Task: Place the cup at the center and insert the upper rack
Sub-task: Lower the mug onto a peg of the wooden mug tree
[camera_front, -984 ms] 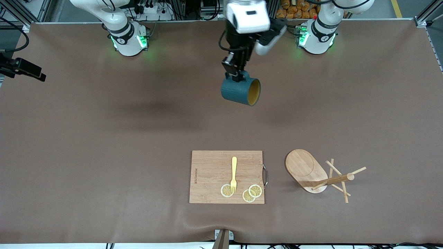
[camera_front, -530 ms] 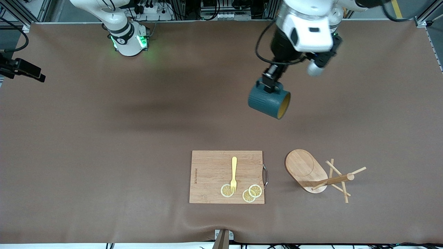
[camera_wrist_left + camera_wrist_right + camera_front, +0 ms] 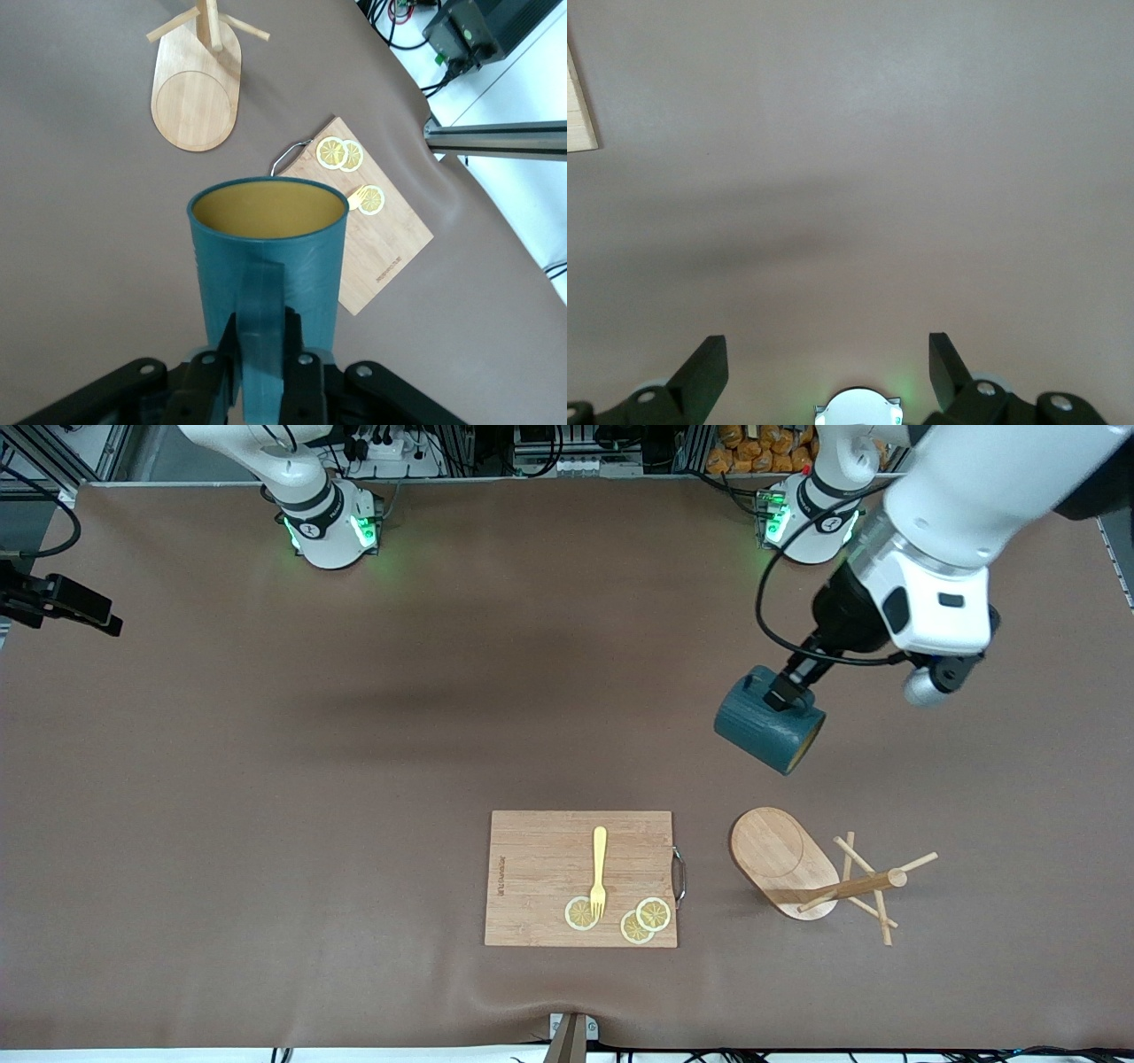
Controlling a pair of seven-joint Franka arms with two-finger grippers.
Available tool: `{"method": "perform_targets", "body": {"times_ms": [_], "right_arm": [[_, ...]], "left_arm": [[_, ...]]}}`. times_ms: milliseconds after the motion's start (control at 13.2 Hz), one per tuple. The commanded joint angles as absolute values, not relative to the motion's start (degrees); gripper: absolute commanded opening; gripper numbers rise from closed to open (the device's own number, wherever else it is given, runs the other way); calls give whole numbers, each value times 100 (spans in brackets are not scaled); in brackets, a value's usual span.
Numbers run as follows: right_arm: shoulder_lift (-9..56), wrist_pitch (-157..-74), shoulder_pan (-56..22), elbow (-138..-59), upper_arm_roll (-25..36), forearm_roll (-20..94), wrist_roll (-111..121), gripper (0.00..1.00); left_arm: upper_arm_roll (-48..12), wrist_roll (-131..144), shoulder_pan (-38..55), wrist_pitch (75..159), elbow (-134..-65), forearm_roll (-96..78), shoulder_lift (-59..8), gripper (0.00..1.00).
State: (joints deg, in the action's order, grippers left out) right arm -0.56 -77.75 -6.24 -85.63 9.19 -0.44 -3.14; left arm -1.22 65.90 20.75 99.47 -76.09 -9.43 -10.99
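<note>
left gripper jaws clenched on mug handle, over worktop | mug tree upright at 6 o'clock of mug | keep mug level | right gripper jaws released, waiting

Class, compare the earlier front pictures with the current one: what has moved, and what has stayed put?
The left gripper, still shut on the cup, swung toward the left arm's end, now near the rack. Rack, board, fork and lemon slices stayed put; the right gripper waits open.
</note>
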Motion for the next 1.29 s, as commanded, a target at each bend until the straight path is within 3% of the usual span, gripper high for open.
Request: {"method": "perform_targets", "body": {"times_ms": [0,1211], "right_arm": [[-79,-7743,-677,-8490,932,-132,-343,100],[-70,-7849,-738,-8235,923,-114,-343,100]], "left_arm": [[-176,6057,1995,9976,-7954,-1186,-931,0],[-149,5187,625,10020,-7910,-3540,-1871,0]]}}
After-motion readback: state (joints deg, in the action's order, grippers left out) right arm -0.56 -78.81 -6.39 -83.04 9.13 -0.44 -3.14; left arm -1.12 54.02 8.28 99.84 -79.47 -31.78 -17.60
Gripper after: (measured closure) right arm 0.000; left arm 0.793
